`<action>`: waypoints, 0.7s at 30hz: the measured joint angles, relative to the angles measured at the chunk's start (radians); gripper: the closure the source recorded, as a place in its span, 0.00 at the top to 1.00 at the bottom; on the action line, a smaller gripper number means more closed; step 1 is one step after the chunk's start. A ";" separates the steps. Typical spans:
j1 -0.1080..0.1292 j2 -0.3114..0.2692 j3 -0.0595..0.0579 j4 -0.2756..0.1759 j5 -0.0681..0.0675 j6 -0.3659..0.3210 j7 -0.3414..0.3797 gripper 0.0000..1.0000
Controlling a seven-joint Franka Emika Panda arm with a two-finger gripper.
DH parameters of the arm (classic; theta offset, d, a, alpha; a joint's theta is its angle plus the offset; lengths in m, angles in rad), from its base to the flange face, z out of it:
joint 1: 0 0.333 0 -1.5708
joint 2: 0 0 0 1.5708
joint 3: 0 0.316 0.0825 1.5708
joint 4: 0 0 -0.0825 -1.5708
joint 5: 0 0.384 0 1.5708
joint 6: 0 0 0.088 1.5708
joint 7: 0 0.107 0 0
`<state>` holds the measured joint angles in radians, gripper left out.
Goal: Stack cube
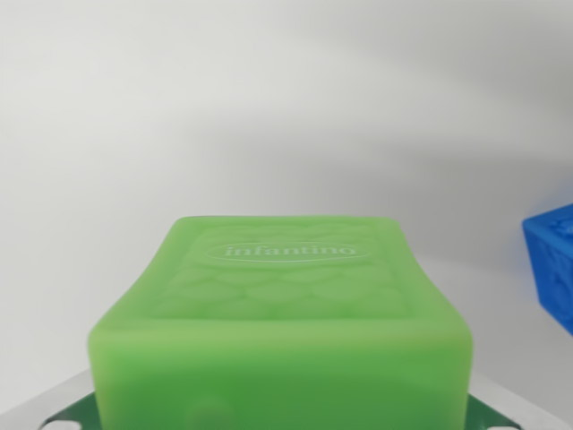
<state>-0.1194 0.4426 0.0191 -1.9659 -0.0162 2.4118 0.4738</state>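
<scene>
the green cube filled the lower middle of the frame, close under the camera; whether the gripper held it, i could not tell. the blue cube sat at the right edge. best to centre green squarely over blue before lowering.

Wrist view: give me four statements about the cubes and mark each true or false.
1. The green cube fills the lower middle of the view. True.
2. Its top face reads "infantino". True.
3. The blue cube sits on the green cube. False: it stands apart, at the wrist view's right edge.
4. A red cube stands behind the green one. False: only a plain pale surface shows there.
</scene>
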 joint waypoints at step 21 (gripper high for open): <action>-0.065 0.022 0.000 0.040 0.000 -0.019 -0.173 0.00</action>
<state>-0.1842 0.4647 0.0191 -1.9255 -0.0162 2.3930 0.3009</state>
